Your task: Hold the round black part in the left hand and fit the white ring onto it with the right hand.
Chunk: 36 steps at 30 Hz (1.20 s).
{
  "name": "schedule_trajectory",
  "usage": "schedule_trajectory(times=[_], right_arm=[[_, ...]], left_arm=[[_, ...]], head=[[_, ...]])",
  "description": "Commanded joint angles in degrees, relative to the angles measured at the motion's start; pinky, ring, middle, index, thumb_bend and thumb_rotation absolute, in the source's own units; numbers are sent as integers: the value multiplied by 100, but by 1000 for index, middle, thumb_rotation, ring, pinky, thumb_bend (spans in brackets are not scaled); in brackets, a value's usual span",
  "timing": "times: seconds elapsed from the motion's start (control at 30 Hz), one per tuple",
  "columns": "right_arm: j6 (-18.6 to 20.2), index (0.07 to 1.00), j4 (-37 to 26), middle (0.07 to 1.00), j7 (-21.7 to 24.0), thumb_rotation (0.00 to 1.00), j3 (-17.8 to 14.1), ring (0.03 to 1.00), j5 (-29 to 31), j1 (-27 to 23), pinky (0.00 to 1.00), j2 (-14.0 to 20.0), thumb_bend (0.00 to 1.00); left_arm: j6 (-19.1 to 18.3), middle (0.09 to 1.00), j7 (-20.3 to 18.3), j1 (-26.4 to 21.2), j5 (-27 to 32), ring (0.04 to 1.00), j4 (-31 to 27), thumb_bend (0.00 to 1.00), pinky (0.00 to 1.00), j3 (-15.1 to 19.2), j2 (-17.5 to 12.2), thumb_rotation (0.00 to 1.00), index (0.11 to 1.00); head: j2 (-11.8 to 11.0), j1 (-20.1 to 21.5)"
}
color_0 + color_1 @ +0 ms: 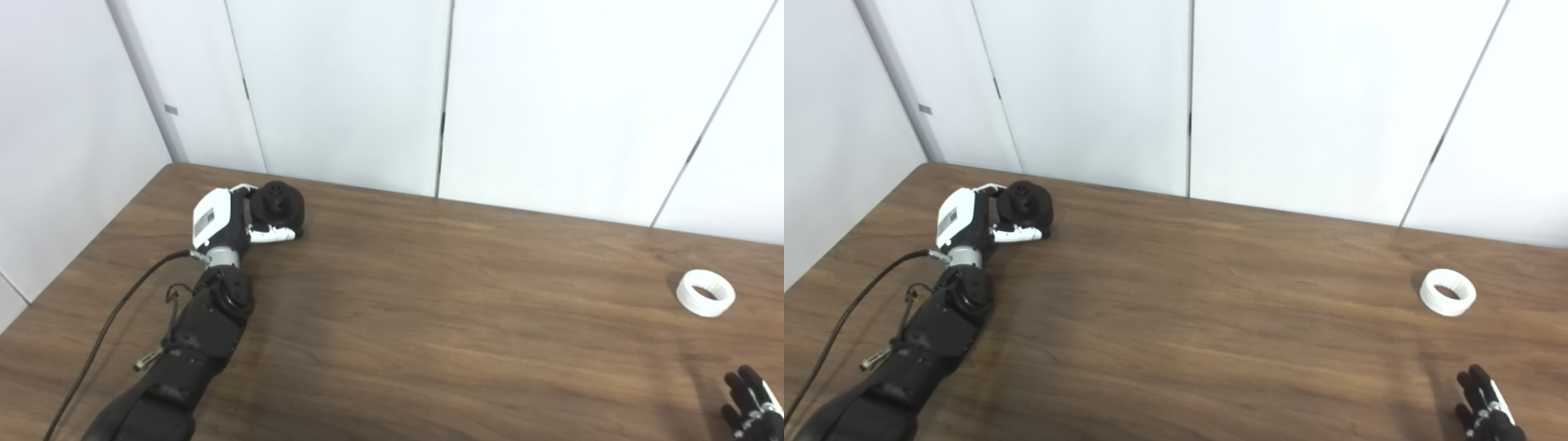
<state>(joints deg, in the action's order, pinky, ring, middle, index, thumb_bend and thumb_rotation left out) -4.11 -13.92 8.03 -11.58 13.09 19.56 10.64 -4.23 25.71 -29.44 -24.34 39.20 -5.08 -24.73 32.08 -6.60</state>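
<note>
Black arm (208,324), white-shelled robot hand (229,220), loose black cable (116,306)

one round black part (278,207), one white ring (705,293), two robot hands, a left robot hand (229,220) and a right robot hand (750,404), just one wooden bench (429,318), one black cable (104,331) off the left arm

Table: I see a dark wood-grain table (429,318).
Far left corner: round black part (279,208) in the left hand.
Right edge: white ring (705,293) lying flat.
</note>
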Motion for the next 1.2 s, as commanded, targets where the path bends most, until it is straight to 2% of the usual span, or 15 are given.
schedule_trajectory(times=[0.0, 0.17, 0.27, 0.33, 0.43, 0.67, 0.93, 1.17], right_arm=[[-44, 942, -162, 939, 12, 1000, 56, 1000, -22, -1, 1000, 7, 614], [58, 947, -303, 947, -46, 1000, 146, 1000, -165, 55, 1000, -14, 623], [45, 942, -315, 955, -40, 1000, 180, 1000, -117, 61, 1000, -39, 645], [88, 940, -374, 956, -74, 1000, 204, 1000, -139, 69, 1000, -67, 647], [119, 938, -458, 955, -127, 1000, 251, 1000, -184, 96, 1000, -99, 640], [138, 934, -596, 949, -198, 994, 289, 1000, -258, 156, 1000, -174, 634], [284, 927, -763, 940, -270, 1000, 336, 997, -541, 183, 1000, -240, 634], [410, 926, -869, 937, -298, 1000, 372, 999, -595, 189, 1000, -271, 646]], left_arm=[[-74, 788, -123, -63, -121, 931, -647, 525, 1000, 41, -185, 55, 483], [-577, 797, -736, 495, -291, 951, -2097, 526, 1000, -24, -154, 58, 483], [-822, 826, -1330, 888, -369, 971, -3057, 523, 1000, -164, -179, 58, 485], [-1018, 840, -1686, 1162, -389, 980, -3704, 523, 1000, -246, -100, 58, 486], [-1288, 860, -2086, 1421, -420, 996, -4361, 522, 1000, -328, 31, 59, 487], [-1479, 869, -2494, 1829, -728, 1000, -5276, 521, 1000, -561, 481, 66, 486], [-1468, 908, -2951, 2333, -874, 1000, -5878, 520, 1000, -845, 850, 65, 486], [-1291, 918, -2920, 2877, -999, 1000, -6055, 521, 1000, -1077, 1259, 67, 484]], head=[[7, 6], [23, 228], [38, 350], [73, 456], [113, 557], [208, 645], [368, 734], [491, 795]])
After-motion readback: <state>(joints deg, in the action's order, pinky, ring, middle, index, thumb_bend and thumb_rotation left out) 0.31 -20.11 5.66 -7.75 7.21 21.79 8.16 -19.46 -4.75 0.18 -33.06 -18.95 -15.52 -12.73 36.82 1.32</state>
